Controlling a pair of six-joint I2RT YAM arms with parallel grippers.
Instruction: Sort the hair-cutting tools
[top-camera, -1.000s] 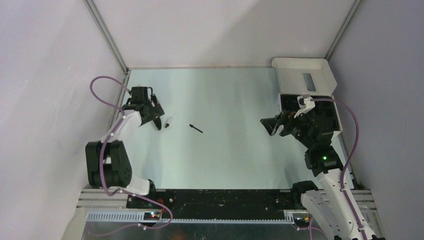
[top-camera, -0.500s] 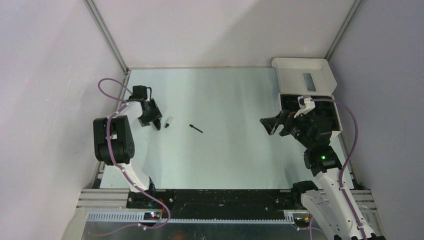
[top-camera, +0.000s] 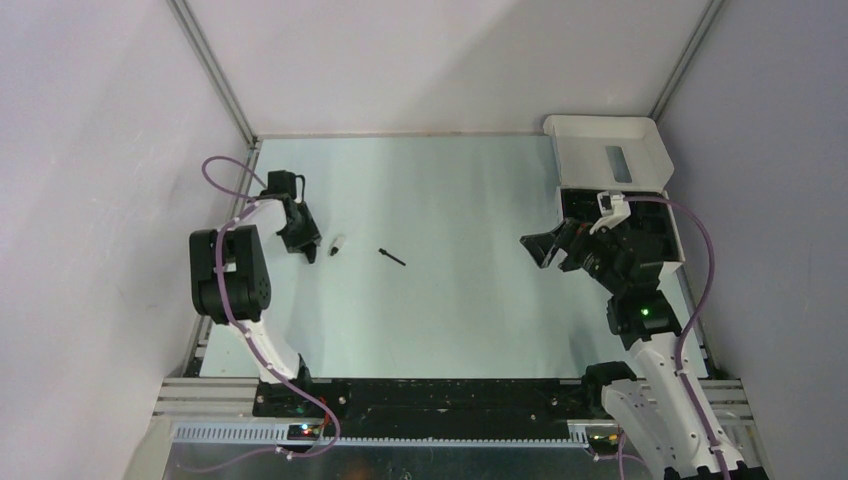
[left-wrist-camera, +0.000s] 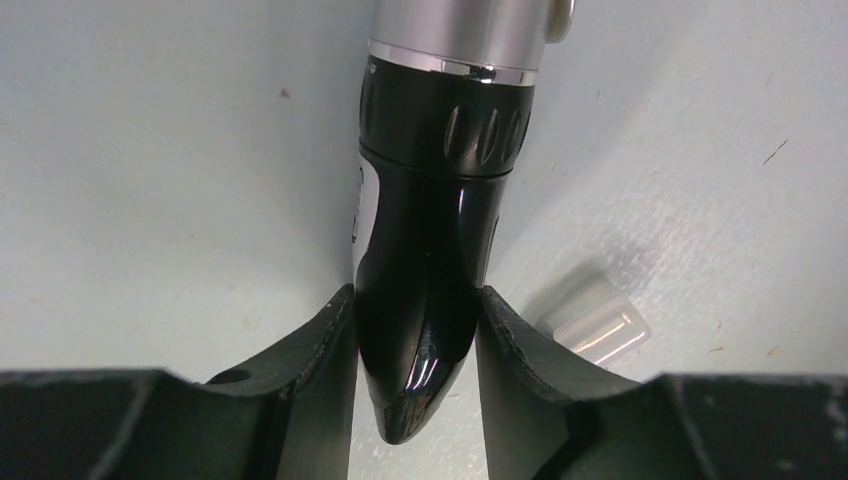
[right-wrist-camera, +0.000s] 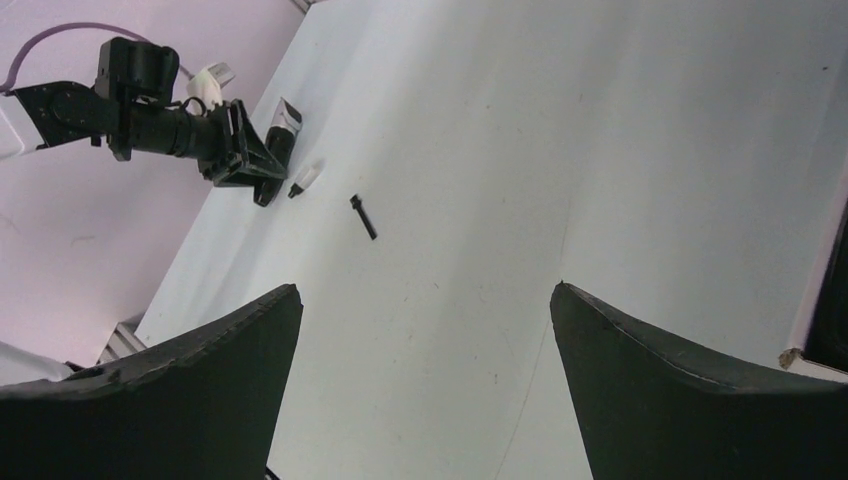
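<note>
Grasp step: your left gripper (left-wrist-camera: 415, 335) clamps the trimmer (left-wrist-camera: 430, 230) by its black tail, left of centre in the top view. Your right gripper (right-wrist-camera: 422, 292) gapes, idle. Next, probably: lift cleanly and move toward the back wall.

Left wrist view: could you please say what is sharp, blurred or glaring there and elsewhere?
Left wrist: the trimmer body is sharp, with small glints near its black end; the clear piece beside it is soft. Right wrist: its end effector's fingers are dark silhouettes. Top external: even light, the thin stick tiny.
</note>
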